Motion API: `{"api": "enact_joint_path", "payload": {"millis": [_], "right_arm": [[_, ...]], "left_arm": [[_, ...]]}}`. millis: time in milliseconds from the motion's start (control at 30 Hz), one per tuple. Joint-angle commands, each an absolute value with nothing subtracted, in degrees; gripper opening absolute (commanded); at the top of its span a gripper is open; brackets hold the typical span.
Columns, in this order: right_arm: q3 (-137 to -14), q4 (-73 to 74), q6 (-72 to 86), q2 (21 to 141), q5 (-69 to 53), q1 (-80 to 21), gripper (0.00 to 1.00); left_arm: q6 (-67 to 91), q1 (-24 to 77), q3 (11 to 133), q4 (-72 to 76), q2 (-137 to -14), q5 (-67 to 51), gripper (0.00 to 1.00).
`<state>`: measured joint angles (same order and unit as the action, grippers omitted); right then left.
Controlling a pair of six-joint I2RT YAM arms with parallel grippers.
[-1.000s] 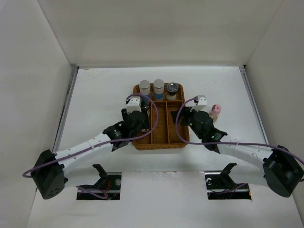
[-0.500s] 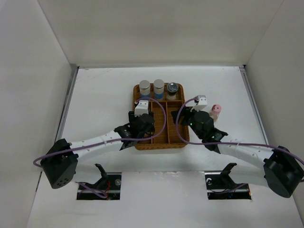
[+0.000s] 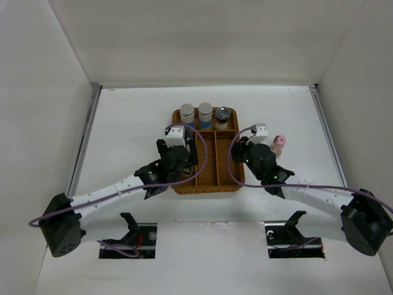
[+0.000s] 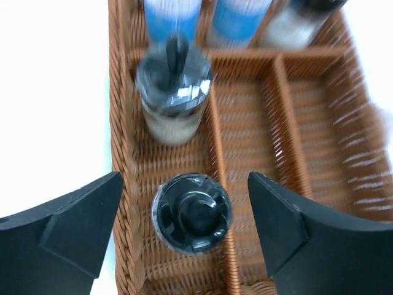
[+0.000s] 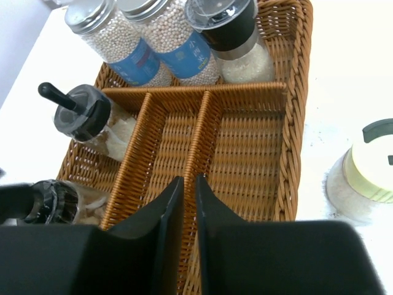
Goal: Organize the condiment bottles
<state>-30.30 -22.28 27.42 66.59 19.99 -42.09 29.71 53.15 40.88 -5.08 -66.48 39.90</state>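
Observation:
The brown wicker tray [image 3: 225, 182] holds two blue-banded condiment bottles [image 3: 187, 114] [image 3: 204, 113] and a dark-capped one [image 3: 222, 115] in its back row. In the left compartment stand two dark-capped jars [image 4: 174, 92] [image 4: 191, 213]. My left gripper [image 4: 185, 184] hangs open above the nearer jar, its fingers on either side and clear of it. My right gripper [image 5: 189, 181] is shut, empty, at the right edge of the tray, by the right compartment. A pink-capped jar [image 3: 279, 143] stands on the table right of the tray, and a cream-capped jar [image 5: 362, 175] shows beside the tray in the right wrist view.
The tray's middle [image 5: 164, 144] and right [image 5: 245, 147] compartments hold nothing. White walls enclose the table on the left, back and right. Both arms reach in from the near edge, with purple cables looping above their wrists.
My left gripper swung right and nearer over the tray, then back to the left compartment. My right gripper stayed in place and its jaws have shut.

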Motion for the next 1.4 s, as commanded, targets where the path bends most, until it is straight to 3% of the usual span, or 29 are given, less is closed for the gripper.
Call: {"api": "enact_joint_path", "payload": {"millis": [0,133,200,333,567,833,1033,1133,1267,1367], "right_arm": [[-33.05,-21.72,26.98,65.22,21.71,-42.41,0.15],[-33.57,-20.31,25.76,64.42,24.78,-42.41,0.12],[-34.27,-18.38,25.66,64.25,26.27,-42.23,0.12],[-36.30,-12.93,26.01,64.68,32.86,-41.62,0.27],[-37.79,-7.65,24.35,66.09,38.41,-36.79,0.63],[-42.45,-1.85,24.35,74.43,37.62,-31.07,0.77],[-45.26,-2.37,24.08,79.45,37.62,-29.58,0.73],[-45.97,-3.51,23.64,80.77,37.35,-28.35,0.64],[-46.49,-4.92,23.03,80.60,36.65,-28.34,0.42],[-46.67,-4.39,22.50,76.31,39.98,-29.39,0.37]], "left_arm": [[25.32,52.60,38.95,3.14,-59.52,40.35,0.76],[22.33,50.15,33.68,14.21,-50.74,37.97,0.38],[22.24,48.39,31.39,17.82,-47.83,38.05,0.27],[25.57,42.33,27.61,21.44,-45.18,38.50,0.19],[34.35,28.98,18.82,27.85,-47.72,30.95,0.25],[41.13,23.33,10.47,39.89,-50.97,24.09,0.36],[42.71,22.98,9.23,42.28,-53.52,22.94,0.47],[43.07,23.25,8.97,42.80,-53.96,22.94,0.49],[44.12,22.98,8.79,42.98,-54.67,22.24,0.51],[43.86,23.25,8.70,43.15,-54.32,22.76,0.52]]}}
